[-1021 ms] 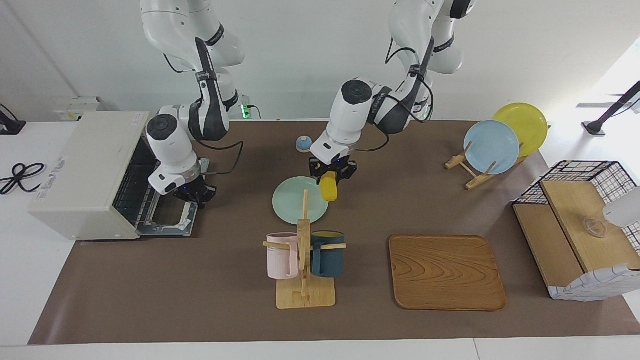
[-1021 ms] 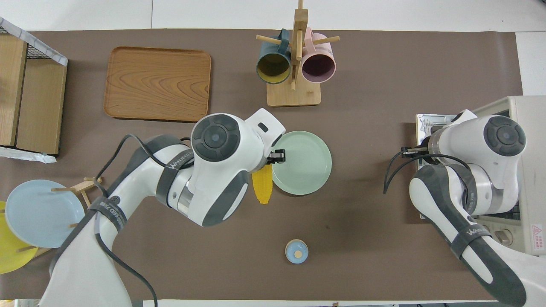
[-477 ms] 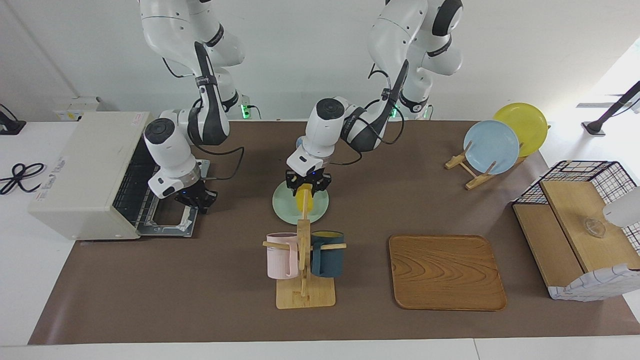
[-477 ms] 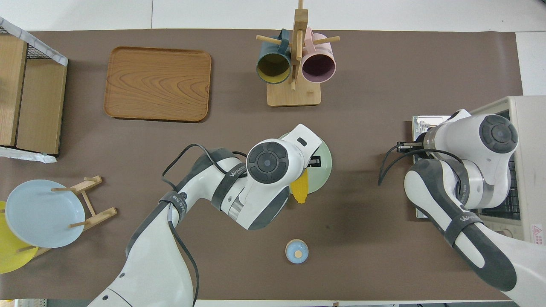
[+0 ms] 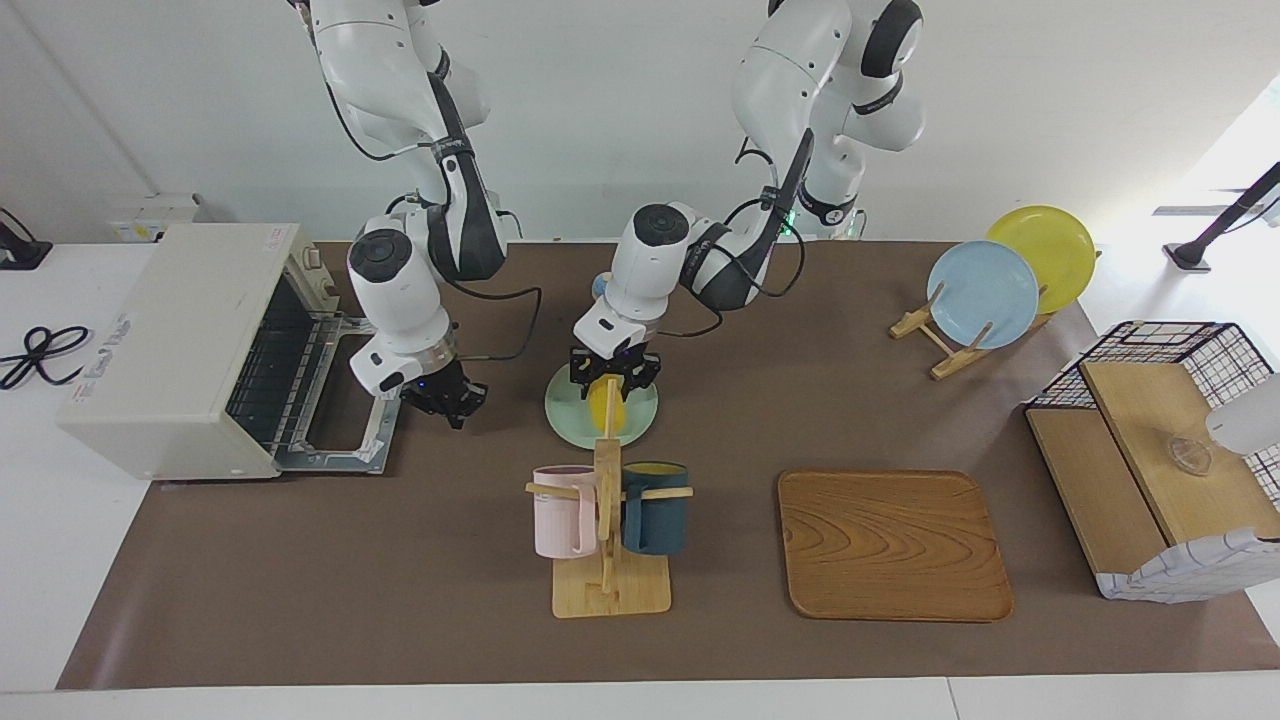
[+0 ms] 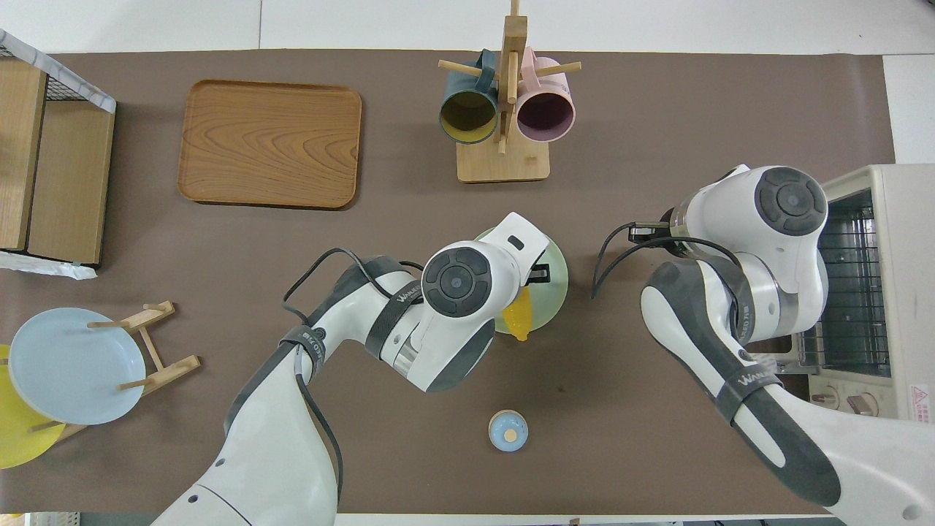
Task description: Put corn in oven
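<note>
Near the middle of the desk, I see the left gripper (image 5: 612, 376) opening around the corn (image 5: 602, 403) above the green plate (image 5: 570, 412). My facing view shows the black fingers (image 5: 583, 367) open around the cob; overhead, the wrist hides them and only the cob's tapered yellow tip (image 6: 517, 319) shows at the plate's rim. At the right arm's end sits the oven (image 5: 175, 345), door down, wire rack visible. Between door and plate my right gripper (image 5: 443, 400) hovers over bare mat; I cannot tell its finger gap.
</note>
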Motion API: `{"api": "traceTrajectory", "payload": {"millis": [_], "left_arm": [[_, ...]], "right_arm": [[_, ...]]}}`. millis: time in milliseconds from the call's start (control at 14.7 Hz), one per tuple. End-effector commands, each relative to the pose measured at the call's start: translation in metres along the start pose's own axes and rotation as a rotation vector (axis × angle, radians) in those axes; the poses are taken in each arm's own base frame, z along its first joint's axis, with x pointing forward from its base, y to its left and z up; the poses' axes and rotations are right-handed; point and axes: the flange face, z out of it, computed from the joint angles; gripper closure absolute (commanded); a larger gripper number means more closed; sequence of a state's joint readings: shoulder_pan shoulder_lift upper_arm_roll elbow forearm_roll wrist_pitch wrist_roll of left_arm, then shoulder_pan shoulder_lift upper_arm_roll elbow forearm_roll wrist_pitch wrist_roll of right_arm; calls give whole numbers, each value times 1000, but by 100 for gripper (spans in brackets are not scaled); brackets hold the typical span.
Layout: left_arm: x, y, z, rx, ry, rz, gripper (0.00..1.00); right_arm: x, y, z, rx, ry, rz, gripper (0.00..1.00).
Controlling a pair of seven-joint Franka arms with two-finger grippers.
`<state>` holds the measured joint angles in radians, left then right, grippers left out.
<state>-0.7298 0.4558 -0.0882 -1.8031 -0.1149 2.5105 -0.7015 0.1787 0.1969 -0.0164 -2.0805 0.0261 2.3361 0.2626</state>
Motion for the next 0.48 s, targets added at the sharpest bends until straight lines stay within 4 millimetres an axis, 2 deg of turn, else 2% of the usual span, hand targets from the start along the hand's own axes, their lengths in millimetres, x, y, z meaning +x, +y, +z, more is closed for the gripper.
{"api": "traceTrajectory", "payload": {"millis": [0,136,272,409], "left_arm": [[9,-14,-15,13,-2,-23,0],[28,-33,-55,33,-16,-40,0],[47,-59,-100,55,-30,-66,0],[62,-85,-142,67,-29,-112,0]], "right_arm": [[12,0,-2,13,-10,32,100],[14,-10,-15,14,-21,82,92],[17,-55,-47,5,-44,127,90],[16,-91,-62,-4,-42,143,84]]}}
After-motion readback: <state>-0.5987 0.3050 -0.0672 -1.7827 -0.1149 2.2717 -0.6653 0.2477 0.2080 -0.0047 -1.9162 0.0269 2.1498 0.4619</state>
